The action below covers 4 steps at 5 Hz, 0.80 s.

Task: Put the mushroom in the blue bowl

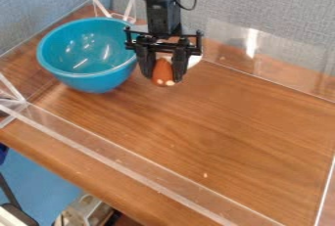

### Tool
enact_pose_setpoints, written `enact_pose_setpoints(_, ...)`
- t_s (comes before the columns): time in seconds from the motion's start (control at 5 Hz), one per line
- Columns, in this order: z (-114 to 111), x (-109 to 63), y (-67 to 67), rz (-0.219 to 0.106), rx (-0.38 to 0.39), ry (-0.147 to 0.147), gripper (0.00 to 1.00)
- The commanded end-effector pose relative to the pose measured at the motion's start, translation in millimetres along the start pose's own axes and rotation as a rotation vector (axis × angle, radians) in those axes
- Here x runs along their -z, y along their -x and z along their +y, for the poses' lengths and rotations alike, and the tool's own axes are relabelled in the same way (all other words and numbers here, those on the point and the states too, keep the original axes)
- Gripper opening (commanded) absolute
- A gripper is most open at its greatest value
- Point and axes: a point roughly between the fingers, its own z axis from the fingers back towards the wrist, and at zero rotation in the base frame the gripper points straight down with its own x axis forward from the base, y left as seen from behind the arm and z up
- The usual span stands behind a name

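The mushroom (163, 70), orange-brown with a pale underside, hangs between the black fingers of my gripper (163, 71), which is shut on it a little above the wooden table. The blue bowl (85, 55), glossy turquoise and deep, stands upright at the back left with nothing in it. Gripper and mushroom hover just right of the bowl's rim, outside the bowl. The black arm rises straight up out of the picture.
Clear acrylic walls (281, 54) enclose the wooden tabletop (197, 122) on all sides. A low front wall (92, 147) runs along the near edge. A grey fabric panel stands behind.
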Motion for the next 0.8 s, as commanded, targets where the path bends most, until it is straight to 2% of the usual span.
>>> enact_pose_setpoints(0.0,-5.1,-31.1,-1.5,-0.077,0.022,0.008,0.0)
enact_pose_setpoints(0.2,-6.0,-39.4,1.0,-0.081,0.028,0.014,0.0)
enact_pose_setpoints(0.4,-3.6,-39.2,5.8,-0.067,0.04,0.015,0.0)
enact_pose_setpoints(0.6,21.0,-39.8,2.1,-0.07,-0.019,0.015,0.0)
